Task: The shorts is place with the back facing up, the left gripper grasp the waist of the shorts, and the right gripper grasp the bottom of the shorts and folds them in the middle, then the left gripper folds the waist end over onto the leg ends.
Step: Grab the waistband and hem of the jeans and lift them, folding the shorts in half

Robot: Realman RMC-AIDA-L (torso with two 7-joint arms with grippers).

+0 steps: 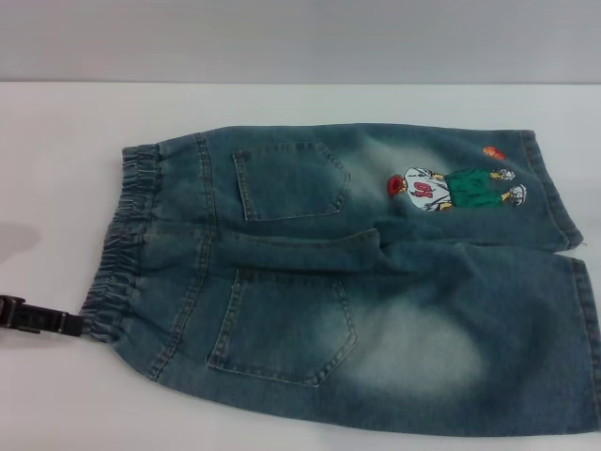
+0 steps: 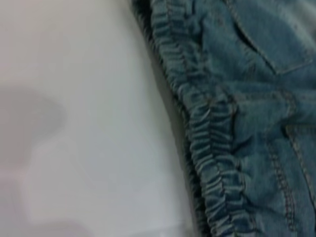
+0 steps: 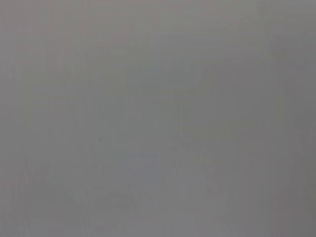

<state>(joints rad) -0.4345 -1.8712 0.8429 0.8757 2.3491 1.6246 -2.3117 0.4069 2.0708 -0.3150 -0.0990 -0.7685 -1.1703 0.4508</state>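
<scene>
Your black two-fingered left gripper (image 1: 80,325) sits at the near corner of the blue faded-denim shorts' (image 1: 376,282) ruched elastic waist (image 1: 122,244), touching it. Clenched or released, you cannot tell. Shorts lie flat on the white table (image 1: 56,188).

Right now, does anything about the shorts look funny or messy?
Not much. The shorts lie flat, back pockets up, on the white table. Only the waist bunches up near the left gripper, which touches its near corner. The right gripper is out of sight.
</scene>
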